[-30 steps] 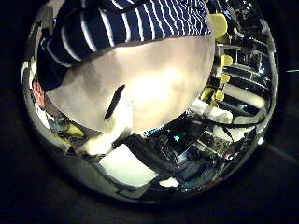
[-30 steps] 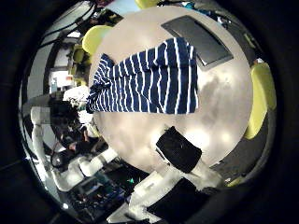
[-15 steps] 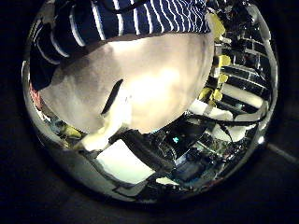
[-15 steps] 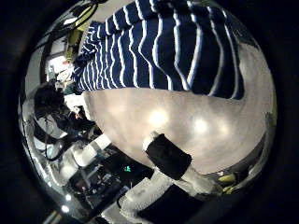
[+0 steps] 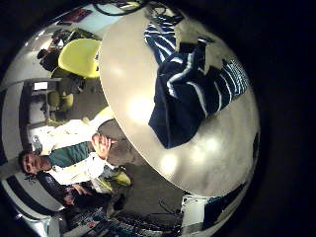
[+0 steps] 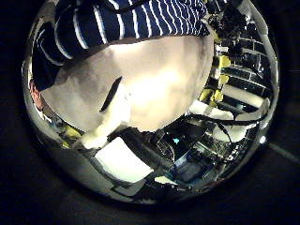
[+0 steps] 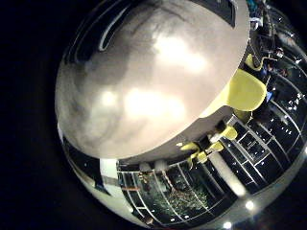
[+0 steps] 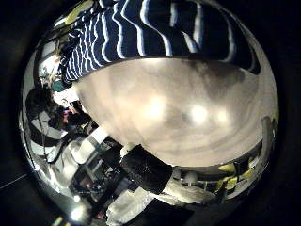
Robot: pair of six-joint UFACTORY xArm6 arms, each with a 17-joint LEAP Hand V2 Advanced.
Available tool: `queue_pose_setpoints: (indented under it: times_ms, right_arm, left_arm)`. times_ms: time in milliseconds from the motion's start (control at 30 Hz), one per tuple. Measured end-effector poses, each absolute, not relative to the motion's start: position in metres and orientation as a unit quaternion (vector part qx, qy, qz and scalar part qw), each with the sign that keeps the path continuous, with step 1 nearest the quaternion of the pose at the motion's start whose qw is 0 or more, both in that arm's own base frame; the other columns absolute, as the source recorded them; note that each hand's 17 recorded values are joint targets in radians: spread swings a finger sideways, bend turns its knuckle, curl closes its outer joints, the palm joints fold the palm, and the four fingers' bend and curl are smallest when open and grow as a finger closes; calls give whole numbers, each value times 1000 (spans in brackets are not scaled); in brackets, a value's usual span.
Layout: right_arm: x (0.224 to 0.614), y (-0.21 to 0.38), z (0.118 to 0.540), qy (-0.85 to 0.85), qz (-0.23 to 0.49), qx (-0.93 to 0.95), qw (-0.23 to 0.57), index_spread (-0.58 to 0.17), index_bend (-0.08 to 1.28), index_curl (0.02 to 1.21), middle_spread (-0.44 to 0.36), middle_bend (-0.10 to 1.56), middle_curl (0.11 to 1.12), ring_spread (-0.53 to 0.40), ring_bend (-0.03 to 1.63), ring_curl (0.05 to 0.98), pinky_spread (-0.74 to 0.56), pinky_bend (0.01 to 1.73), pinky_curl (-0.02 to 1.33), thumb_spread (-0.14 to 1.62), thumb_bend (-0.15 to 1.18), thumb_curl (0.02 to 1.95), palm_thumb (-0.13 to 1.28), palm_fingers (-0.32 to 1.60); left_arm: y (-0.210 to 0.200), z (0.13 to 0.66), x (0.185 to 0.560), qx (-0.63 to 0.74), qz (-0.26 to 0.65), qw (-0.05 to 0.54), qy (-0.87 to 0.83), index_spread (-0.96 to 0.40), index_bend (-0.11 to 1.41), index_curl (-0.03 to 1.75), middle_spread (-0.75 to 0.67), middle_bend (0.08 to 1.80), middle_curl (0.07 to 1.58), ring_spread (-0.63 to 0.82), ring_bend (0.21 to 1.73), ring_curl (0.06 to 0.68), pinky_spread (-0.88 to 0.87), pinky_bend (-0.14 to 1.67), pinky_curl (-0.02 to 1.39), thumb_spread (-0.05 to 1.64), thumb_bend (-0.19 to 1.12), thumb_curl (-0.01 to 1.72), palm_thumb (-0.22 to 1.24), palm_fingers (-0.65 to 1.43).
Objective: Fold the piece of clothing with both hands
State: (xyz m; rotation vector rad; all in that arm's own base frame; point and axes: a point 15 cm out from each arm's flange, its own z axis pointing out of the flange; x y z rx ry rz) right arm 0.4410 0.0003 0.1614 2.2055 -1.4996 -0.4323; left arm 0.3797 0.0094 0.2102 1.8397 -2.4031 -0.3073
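Observation:
A striped long-sleeved garment (image 5: 188, 84) lies rumpled on the round pale table (image 5: 133, 109), sleeves spread, in the left little finger side palm view. The left thumb side palm view shows its striped edge (image 6: 131, 23) on the table (image 6: 155, 80), with a finger of my left hand (image 6: 108, 117) reaching straight out over bare table, toward the cloth. In the right thumb side palm view the garment (image 8: 150, 33) is close, and part of my right hand (image 8: 146, 168) sits over bare table (image 8: 179, 108).
A chair (image 5: 79, 57) stands beside the table in the left little finger side palm view, and another chair (image 7: 245, 91) beside the table edge in the right little finger side palm view. Equipment racks (image 6: 234, 89) stand past the table.
The right thumb side view has moved much closer to the garment's edge, with the cloth now filling more of it. The left thumb side view has barely shifted. The garment lies as before.

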Motion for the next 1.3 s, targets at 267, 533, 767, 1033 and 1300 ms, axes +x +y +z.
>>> queue_pose_setpoints:
  times_ms: [267, 533, 767, 1033, 1300]
  right_arm:
    - [388, -39, 176, -546, -162, 782, 252, -368, 216, 409, -98, 395, 396, 25, 245, 231, 330, 156, 205, 1275, -15, 268, 189, 355]
    - [355, -59, 197, -550, -155, 782, 248, -365, 213, 413, -91, 410, 397, 14, 246, 236, 329, 167, 189, 1280, -14, 267, 189, 360]
    - [373, -85, 213, -578, -116, 785, 190, -377, 130, 376, -72, 287, 364, 8, 351, 266, 341, 232, 216, 1289, -1, 280, 262, 316]
    - [402, -70, 201, -585, -90, 794, 140, -387, 129, 295, -65, 172, 318, 68, 361, 274, 337, 411, 288, 1205, -10, 323, 392, 67]
    - [418, -29, 153, -556, -99, 810, 155, -400, 147, 265, -48, 189, 315, 108, 365, 268, 321, 436, 302, 1117, -26, 327, 421, 14]
  left_arm:
    - [12, 215, 385, 604, -99, 43, -790, -31, 180, 422, 64, 196, 420, 26, 747, 272, 90, 356, 457, 1208, -18, 329, 460, 266]
    - [13, 220, 384, 601, -99, 41, -792, -43, 171, 411, 39, 196, 419, 13, 746, 266, 78, 368, 454, 1216, -19, 321, 440, 270]
    - [15, 222, 379, 599, -98, 42, -793, -47, 175, 402, 32, 197, 418, 7, 749, 263, 70, 373, 452, 1214, -19, 316, 419, 269]
    - [17, 219, 377, 598, -101, 46, -794, -50, 175, 396, 25, 197, 420, -4, 750, 259, 67, 376, 447, 1217, -17, 315, 410, 273]
    - [20, 219, 376, 598, -100, 47, -794, -57, 175, 392, 24, 198, 419, -7, 750, 257, 66, 376, 443, 1218, -17, 312, 395, 275]
